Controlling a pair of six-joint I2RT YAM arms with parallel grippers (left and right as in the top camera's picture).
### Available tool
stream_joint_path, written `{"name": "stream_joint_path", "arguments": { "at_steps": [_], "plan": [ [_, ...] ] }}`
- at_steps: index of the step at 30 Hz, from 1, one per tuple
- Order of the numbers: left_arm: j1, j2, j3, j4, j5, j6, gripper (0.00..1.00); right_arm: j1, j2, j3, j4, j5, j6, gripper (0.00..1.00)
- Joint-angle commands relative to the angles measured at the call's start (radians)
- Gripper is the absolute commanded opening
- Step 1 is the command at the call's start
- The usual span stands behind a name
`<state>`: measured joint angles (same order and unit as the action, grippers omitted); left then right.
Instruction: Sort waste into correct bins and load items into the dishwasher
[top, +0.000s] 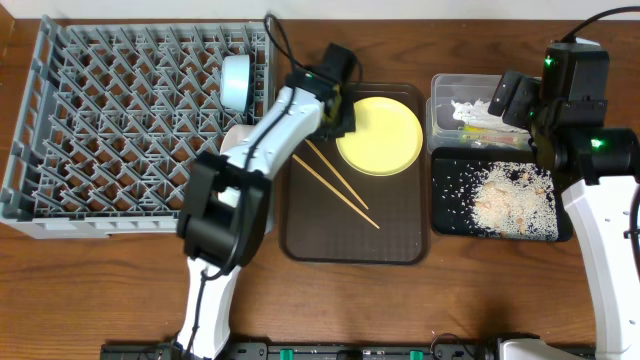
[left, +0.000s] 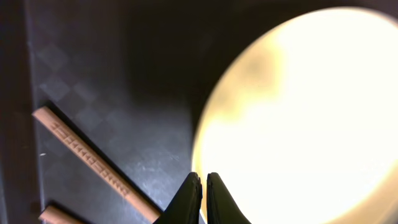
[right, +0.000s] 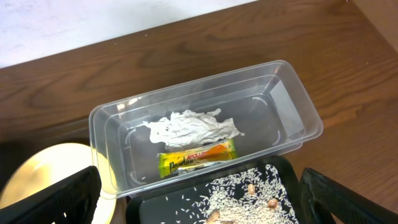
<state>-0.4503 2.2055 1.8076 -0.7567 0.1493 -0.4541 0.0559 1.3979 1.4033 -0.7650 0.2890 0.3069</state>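
Overhead: left gripper (top: 341, 115), claw clenched, at the nine o'clock rim of the yellow plate (top: 385, 140) on the brown tray (top: 310, 235) — a lift should clear the tray's lip before swinging to the dish rack (top: 100, 130) at nine o'clock. Left wrist: pinched tips meet that rim, chopsticks (left: 93, 163) near at eight o'clock; a true hold cannot be told. Right wrist: right gripper (right: 199, 205) hangs released beside the clear tub (right: 283, 93).

yellow plate (top: 380, 135) flat | chopsticks (top: 335, 190) beside it | wrapper (right: 197, 157) in clear tub (right: 267, 118)
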Motion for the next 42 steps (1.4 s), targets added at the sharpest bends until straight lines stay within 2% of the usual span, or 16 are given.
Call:
{"name": "stream_joint_path", "arguments": {
  "at_steps": [1, 4, 7, 8, 10, 12, 14, 18, 23, 32, 42],
  "plan": [
    [0.031, -0.048, -0.003, -0.013, 0.14, 0.034, 0.08, -0.009, -0.005, 0.001, 0.001, 0.018, 0.011, 0.99],
    [0.055, -0.048, -0.003, -0.021, 0.206, 0.042, 0.07, -0.009, -0.005, 0.001, 0.001, 0.018, 0.011, 0.99],
    [0.075, -0.048, -0.003, -0.024, 0.205, 0.054, 0.08, -0.009, -0.005, 0.001, 0.001, 0.018, 0.011, 0.99],
    [0.077, -0.047, -0.003, -0.024, 0.198, 0.057, 0.23, -0.009, -0.005, 0.001, 0.001, 0.018, 0.011, 0.99],
    [0.073, -0.047, -0.003, -0.024, 0.188, 0.056, 0.41, -0.009, -0.005, 0.001, 0.001, 0.018, 0.011, 0.99],
    [0.06, -0.045, -0.003, -0.023, 0.144, 0.056, 0.52, -0.01, -0.005, 0.001, 0.001, 0.018, 0.011, 0.99],
    [0.043, -0.039, -0.003, -0.021, 0.091, 0.052, 0.57, -0.009, -0.005, 0.001, 0.001, 0.018, 0.011, 0.99],
    [0.011, -0.029, -0.005, -0.018, -0.006, 0.01, 0.59, -0.009, -0.005, 0.001, 0.001, 0.018, 0.011, 0.99],
    [0.006, -0.016, -0.005, -0.003, -0.06, -0.058, 0.59, -0.009, -0.005, 0.001, 0.001, 0.018, 0.011, 0.99],
    [-0.029, 0.047, -0.005, 0.067, -0.158, -0.06, 0.59, -0.009, -0.005, 0.001, 0.001, 0.018, 0.011, 0.99],
    [-0.09, 0.065, -0.006, 0.093, -0.267, -0.056, 0.63, -0.009, -0.005, 0.001, 0.001, 0.018, 0.011, 0.99]
  ]
}}
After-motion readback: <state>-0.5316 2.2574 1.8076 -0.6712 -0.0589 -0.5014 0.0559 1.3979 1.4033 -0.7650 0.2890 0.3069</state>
